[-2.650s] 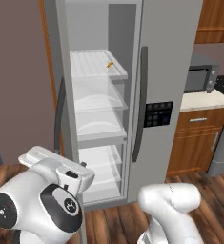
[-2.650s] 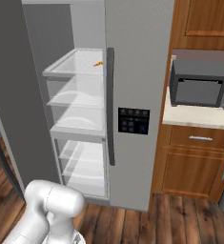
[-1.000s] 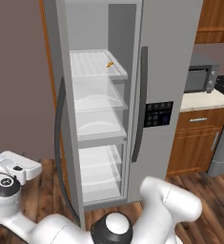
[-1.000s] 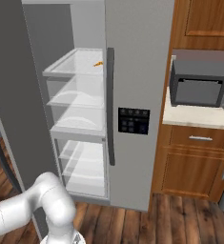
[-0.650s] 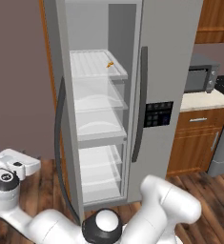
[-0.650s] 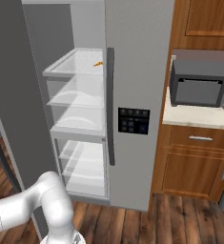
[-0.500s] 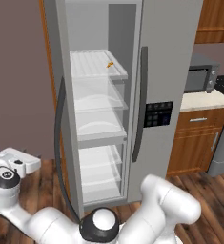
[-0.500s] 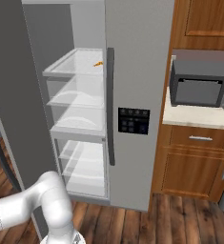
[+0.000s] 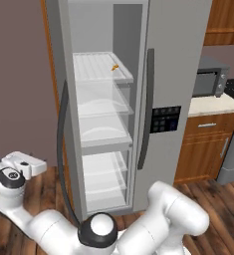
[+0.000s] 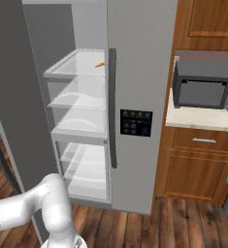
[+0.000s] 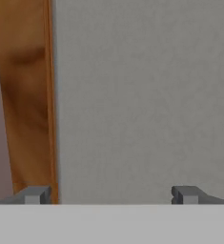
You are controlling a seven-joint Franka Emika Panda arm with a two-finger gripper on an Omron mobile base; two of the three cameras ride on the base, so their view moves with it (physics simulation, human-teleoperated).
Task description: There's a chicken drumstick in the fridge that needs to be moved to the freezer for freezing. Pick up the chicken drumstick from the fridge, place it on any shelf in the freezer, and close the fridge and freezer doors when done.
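The pincer (image 11: 111, 194) stands with its fingertips (image 11: 33, 194) wide apart, holding nothing, facing a flat grey panel beside a strip of brown wood. Farther off, the chicken drumstick (image 9: 115, 67) lies near the right edge of the top shelf (image 9: 96, 69) in the open freezer (image 10: 79, 121).

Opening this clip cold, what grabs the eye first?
The open compartment on the left of the refrigerator, its white shelves bare but for a small orange chicken drumstick on the top shelf. Next, the white arm swung low to the left, its end effector open and facing a flat grey surface. A microwave sits on the counter to the right.
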